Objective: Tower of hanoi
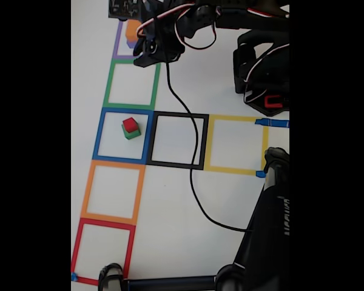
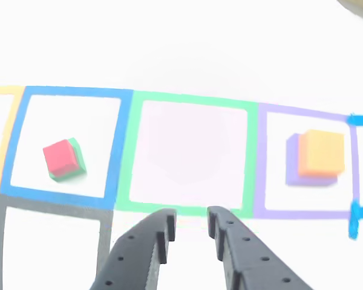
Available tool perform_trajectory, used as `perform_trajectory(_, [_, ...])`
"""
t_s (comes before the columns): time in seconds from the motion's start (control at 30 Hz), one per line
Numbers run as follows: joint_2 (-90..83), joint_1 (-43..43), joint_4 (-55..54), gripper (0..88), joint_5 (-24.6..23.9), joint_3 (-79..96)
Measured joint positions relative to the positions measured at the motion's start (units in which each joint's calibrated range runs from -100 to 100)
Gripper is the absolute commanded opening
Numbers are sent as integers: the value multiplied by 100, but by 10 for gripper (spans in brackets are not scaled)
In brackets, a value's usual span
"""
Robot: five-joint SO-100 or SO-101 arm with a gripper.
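Observation:
A red cube sits on a green cube inside the blue tape square; the other view shows the same red cube with the green cube's edge peeking out beneath it. An orange cube rests on a purple cube in the purple tape square, and the other view also shows the orange cube on the purple cube. My gripper hovers by the green square's near edge, between the two stacks. Its jaws stand a little open with nothing between them.
Tape squares lie in a row: purple, green, blue, orange, red, with black and yellow ones branching right. A black cable crosses the black square. The arm's base and a dark stand fill the right side.

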Motion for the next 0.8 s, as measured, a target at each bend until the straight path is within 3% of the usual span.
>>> perform_trajectory(0.2, [262,1475,1782,11,0,-2240])
perform_trajectory(0.5, [768,2879,2765,27,0,-4374])
perform_trajectory(0.8, [751,3640,2451,231,0,-3656])
